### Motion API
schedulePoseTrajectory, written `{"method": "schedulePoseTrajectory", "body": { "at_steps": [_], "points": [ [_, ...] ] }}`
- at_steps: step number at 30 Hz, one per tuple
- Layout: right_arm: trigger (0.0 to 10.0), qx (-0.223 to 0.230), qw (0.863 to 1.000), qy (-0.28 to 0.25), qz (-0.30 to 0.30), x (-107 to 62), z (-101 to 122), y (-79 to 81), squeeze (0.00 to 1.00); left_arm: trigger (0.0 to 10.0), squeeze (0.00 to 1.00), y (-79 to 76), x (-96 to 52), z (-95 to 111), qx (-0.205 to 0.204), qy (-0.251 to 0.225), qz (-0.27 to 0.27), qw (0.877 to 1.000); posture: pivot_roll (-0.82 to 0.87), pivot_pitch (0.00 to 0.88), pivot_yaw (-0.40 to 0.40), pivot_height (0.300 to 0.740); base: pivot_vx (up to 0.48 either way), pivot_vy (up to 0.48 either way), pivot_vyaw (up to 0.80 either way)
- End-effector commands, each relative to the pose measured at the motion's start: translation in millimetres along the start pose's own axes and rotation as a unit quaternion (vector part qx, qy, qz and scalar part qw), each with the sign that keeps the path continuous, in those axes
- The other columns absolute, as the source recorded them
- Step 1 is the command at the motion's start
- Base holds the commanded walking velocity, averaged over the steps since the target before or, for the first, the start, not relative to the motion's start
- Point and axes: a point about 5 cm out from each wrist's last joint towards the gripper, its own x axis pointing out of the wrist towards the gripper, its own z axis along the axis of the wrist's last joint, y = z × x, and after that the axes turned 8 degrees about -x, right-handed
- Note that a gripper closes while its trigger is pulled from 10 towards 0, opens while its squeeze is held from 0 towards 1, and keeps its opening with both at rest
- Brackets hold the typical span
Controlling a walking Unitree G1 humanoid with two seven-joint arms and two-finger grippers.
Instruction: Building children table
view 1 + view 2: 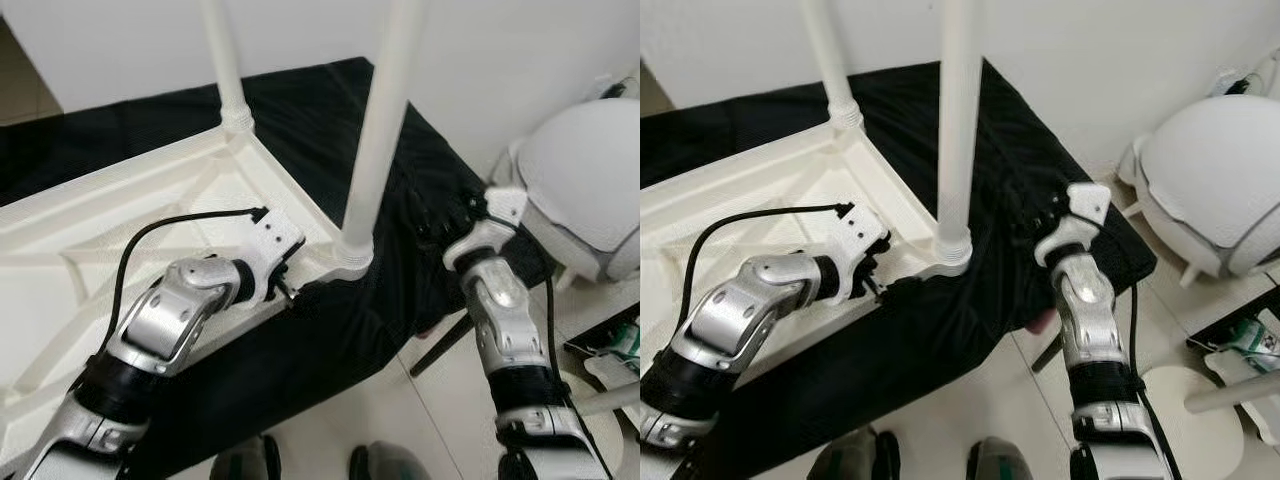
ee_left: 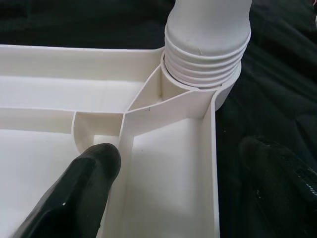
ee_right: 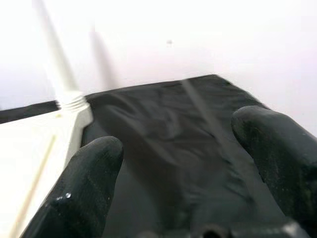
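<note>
So the big black cloth-covered table (image 1: 330,120) has the white plastic kids' tabletop (image 1: 120,210) lying upside down on it. Two white round legs (image 1: 385,110) stand screwed into its corner sockets. The left gripper (image 2: 163,183) straddles the tabletop's rim by the near leg, fingers apart. The right gripper (image 3: 183,173) hovers over the cloth, spread wide, holding nothing.

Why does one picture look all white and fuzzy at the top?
Right wrist view: the bright wall washes out, and the far table leg blurs; the close fingers look sharp. Left wrist view: sharp on the leg's threaded base. Eye views: evenly lit.
</note>
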Motion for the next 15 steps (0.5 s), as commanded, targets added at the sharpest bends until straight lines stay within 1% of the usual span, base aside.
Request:
{"method": "schedulePoseTrajectory", "body": {
  "at_steps": [1, 3, 4, 7, 8, 10, 11, 12, 14, 15],
  "points": [
    [10.0, 0.0, 1.0, 0.011, 0.018, -0.7, -6, 2.3, 0.0, 10.0, 0.0, -6.9, 2.9, -12, -0.008, 0.032, -0.051, 0.998, -0.06, 0.036, 0.012, 0.74, 0.0, 0.0, 0.0],
    [10.0, 0.011, 0.999, 0.012, 0.033, 1.8, -6, 0.4, 0.0, 10.0, 0.0, -5.6, -3.6, -19, 0.009, 0.053, -0.053, 0.997, -0.06, 0.036, 0.009, 0.74, 0.0, 0.0, 0.0],
    [10.0, 0.011, 0.999, 0.012, 0.033, 1.8, -6, 0.4, 0.0, 10.0, 0.0, -5.6, -3.6, -19, 0.009, 0.053, -0.053, 0.997, -0.06, 0.036, 0.009, 0.74, 0.0, 0.0, 0.0],
    [10.0, 0.015, 0.998, 0.01, 0.068, 2.9, -6, -1.7, 0.0, 10.0, 0.0, -3.0, -8.9, -23, 0.008, 0.064, -0.048, 0.997, -0.05, 0.036, 0.011, 0.74, 0.0, 0.0, 0.0],
    [10.0, 0.015, 0.998, 0.01, 0.068, 2.9, -6, -1.7, 0.0, 10.0, 0.0, -3.0, -8.9, -23, 0.008, 0.064, -0.048, 0.997, -0.05, 0.036, 0.011, 0.74, 0.0, 0.0, 0.0],
    [10.0, 0.019, 0.993, 0.013, 0.112, 1.0, -5, -7.0, 0.0, 10.0, 0.0, 2.9, -12.1, -16, 0.001, 0.05, -0.033, 0.998, -0.05, 0.036, 0.009, 0.74, 0.0, 0.0, 0.0],
    [10.0, 0.019, 0.993, 0.013, 0.112, 1.0, -5, -7.0, 0.0, 10.0, 0.0, 2.9, -12.1, -16, 0.001, 0.05, -0.033, 0.998, -0.05, 0.036, 0.009, 0.74, 0.0, 0.0, 0.0],
    [10.0, 0.02, 0.992, 0.015, 0.126, 0.0, -5, -9.6, 0.0, 10.0, 0.0, 5.4, -13.0, -13, -0.002, 0.042, -0.027, 0.999, -0.05, 0.036, 0.009, 0.74, 0.0, 0.0, 0.0],
    [10.0, 0.014, 0.989, 0.022, 0.146, -3.1, -4, -19.1, 0.0, 10.0, 0.0, 11.9, -14.6, 0, -0.002, 0.004, -0.008, 1.0, -0.05, 0.037, 0.006, 0.74, 0.0, 0.0, 0.0],
    [10.0, 0.014, 0.988, 0.025, 0.151, -4.2, -4, -22.4, 0.0, 10.0, 0.0, 13.8, -15.2, 3, -0.001, -0.007, -0.002, 1.0, -0.05, 0.037, 0.006, 0.74, 0.0, 0.0, 0.0]
  ]
}}
